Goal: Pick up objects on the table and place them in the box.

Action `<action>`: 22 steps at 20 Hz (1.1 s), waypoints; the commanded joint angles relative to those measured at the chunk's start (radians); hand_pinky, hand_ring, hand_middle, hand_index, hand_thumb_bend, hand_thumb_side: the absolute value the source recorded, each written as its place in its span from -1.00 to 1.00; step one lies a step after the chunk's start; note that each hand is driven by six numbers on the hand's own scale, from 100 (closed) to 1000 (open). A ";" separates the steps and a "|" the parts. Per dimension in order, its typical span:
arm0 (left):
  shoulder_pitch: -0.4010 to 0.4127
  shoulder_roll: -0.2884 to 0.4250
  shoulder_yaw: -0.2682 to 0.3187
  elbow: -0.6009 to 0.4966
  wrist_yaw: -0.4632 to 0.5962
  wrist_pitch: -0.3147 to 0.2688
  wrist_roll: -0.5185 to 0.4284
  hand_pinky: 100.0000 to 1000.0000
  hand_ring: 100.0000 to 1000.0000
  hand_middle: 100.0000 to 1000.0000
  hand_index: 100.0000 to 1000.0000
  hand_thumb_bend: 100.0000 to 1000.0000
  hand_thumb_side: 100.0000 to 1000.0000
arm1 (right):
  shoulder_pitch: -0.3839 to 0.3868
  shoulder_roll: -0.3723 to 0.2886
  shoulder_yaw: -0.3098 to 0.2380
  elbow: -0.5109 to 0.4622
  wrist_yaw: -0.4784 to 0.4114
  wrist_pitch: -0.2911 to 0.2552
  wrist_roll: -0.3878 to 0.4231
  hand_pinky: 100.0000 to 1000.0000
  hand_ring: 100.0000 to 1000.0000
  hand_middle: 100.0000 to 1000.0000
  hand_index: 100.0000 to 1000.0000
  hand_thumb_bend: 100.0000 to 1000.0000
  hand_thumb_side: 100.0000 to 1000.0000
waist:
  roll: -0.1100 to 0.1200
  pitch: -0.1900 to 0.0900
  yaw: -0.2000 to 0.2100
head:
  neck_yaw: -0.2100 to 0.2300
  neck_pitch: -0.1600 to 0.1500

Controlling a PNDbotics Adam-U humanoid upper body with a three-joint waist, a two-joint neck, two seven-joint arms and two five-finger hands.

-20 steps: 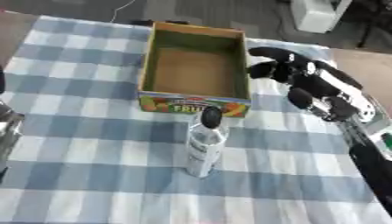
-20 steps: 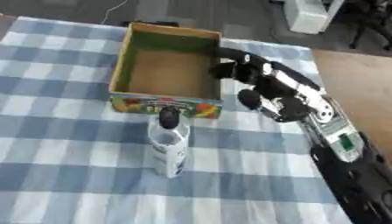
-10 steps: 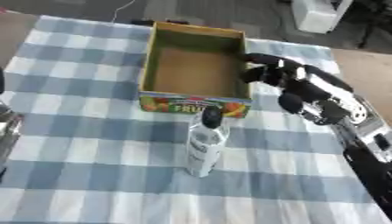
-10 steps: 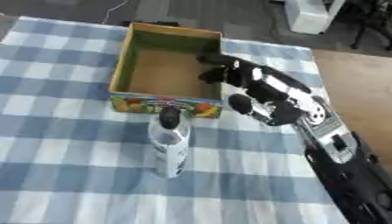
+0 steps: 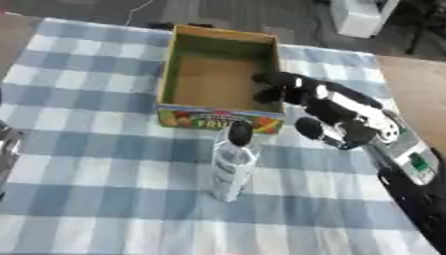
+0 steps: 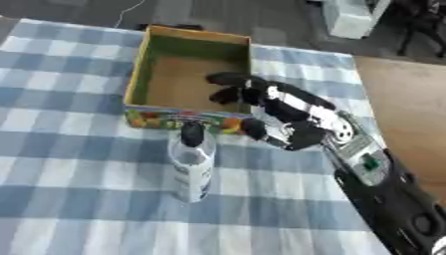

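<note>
The right hand (image 5: 327, 107) is reaching in from about 4 o'clock, its black fingers (image 5: 272, 78) extending over the right wall of the box (image 5: 219, 115) and hanging above the inside near that wall. The fingers are lying relaxed and slightly bent, spread a little apart, and they are holding nothing; the thumb (image 5: 309, 128) is pointing left above the tablecloth (image 5: 87, 149) just outside the box's front right corner.

The box is an open cardboard carton with a fruit print on its front face, sitting at about 12 o'clock on the blue and white checked cloth, its brown floor showing bare. A clear plastic bottle (image 5: 232, 164) with a black cap and a white label is standing upright just in front of the box at the middle of the table, roughly 8 o'clock from the hand and apart from it.

A silver part is showing at the left edge (image 5: 7, 144), too little to tell the left hand's state
</note>
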 commanded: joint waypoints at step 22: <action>-0.021 0.025 -0.001 -0.017 0.008 -0.027 0.020 -0.12 0.09 0.23 0.41 -1.00 0.60 | -0.016 0.034 0.048 0.026 0.051 -0.194 0.177 0.86 0.80 1.00 1.00 -0.61 0.20 | 0.004 -0.016 0.004 | -0.012 -0.001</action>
